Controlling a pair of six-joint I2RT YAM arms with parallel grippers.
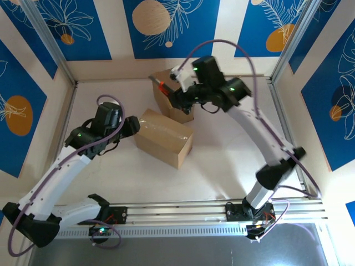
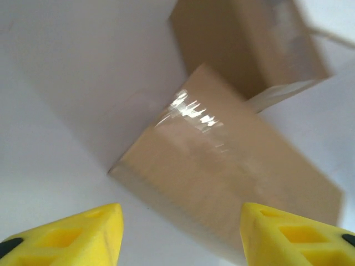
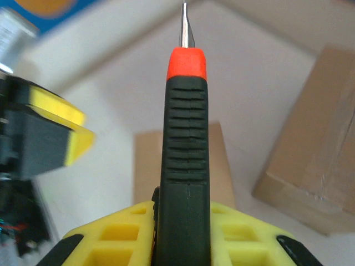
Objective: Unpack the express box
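A taped brown cardboard express box (image 1: 164,138) lies mid-table. A second cardboard box (image 1: 173,100) stands behind it. My left gripper (image 1: 133,126) sits at the near box's left end, open with nothing between its yellow fingers (image 2: 100,227). In the left wrist view the near box (image 2: 222,166) lies just ahead of the left gripper (image 2: 180,213), the other box (image 2: 249,44) beyond. My right gripper (image 1: 177,91) hovers over the back box, shut on a black utility knife (image 3: 183,155) with an orange tip (image 1: 161,84) and a bare blade pointing away from the right gripper (image 3: 182,210).
White table top (image 1: 222,160) inside a metal frame, with posts at the back corners (image 1: 55,55) and a rail along the front (image 1: 222,208). In the right wrist view, one box (image 3: 327,149) lies to the right and the left gripper's yellow finger (image 3: 61,127) at left.
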